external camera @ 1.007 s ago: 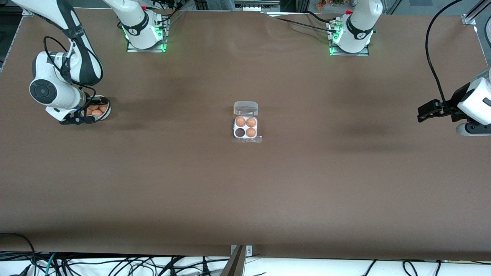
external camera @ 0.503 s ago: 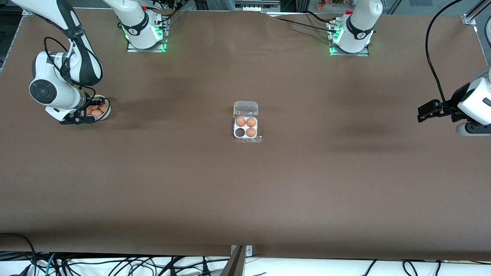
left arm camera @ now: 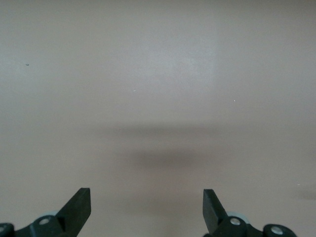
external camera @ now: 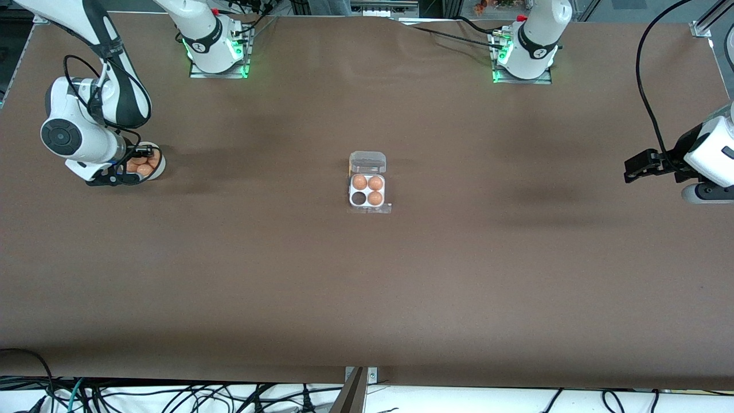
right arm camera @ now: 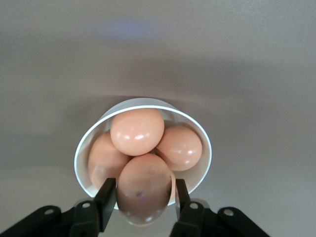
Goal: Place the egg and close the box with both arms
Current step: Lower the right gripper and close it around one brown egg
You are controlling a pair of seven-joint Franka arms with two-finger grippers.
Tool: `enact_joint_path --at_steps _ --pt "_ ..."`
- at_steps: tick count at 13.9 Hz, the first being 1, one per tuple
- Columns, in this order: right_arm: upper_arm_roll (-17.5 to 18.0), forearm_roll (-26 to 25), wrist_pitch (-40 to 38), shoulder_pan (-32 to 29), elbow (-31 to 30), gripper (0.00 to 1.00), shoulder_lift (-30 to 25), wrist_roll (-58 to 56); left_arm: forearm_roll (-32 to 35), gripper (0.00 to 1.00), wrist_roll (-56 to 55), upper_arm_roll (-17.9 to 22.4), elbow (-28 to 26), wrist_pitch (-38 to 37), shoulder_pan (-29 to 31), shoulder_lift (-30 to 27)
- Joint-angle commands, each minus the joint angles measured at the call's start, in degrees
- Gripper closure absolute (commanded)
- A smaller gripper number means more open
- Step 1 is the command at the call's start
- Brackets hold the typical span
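The box point(external camera: 367, 192) sits mid-table with its clear lid point(external camera: 367, 162) folded open. It holds three eggs, and the cell point(external camera: 359, 198) nearest the front camera on the right arm's side is empty. At the right arm's end of the table, my right gripper point(external camera: 136, 163) reaches into a white bowl point(external camera: 157, 167) of eggs. In the right wrist view that gripper point(right arm camera: 143, 197) is closing on an egg point(right arm camera: 144, 185), with a finger on each side. My left gripper point(external camera: 631, 169) waits open over bare table at the left arm's end, with nothing between its fingers point(left arm camera: 79, 207).
Three more eggs point(right arm camera: 137, 131) lie in the bowl point(right arm camera: 205, 148) around the one between the fingers. Both arm bases stand along the table edge farthest from the front camera. Cables hang below the edge nearest that camera.
The right gripper's fingers have closed in on the egg in the bowl, and its wrist shifted slightly. The left arm and the box have not moved.
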Motion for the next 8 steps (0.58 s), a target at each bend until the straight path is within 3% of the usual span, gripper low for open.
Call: enact_joint_path --at_steps 1,8 --pt "0.4 -0.8 0.1 -0.7 0.7 0.45 0.7 -0.1 -1.2 0.00 1.0 0.2 1.2 -1.0 0.2 0.4" --pt "0.4 -0.7 0.1 -0.7 0.9 0.51 1.0 0.1 -1.2 0.00 1.0 0.1 1.2 -1.0 0.2 0.4"
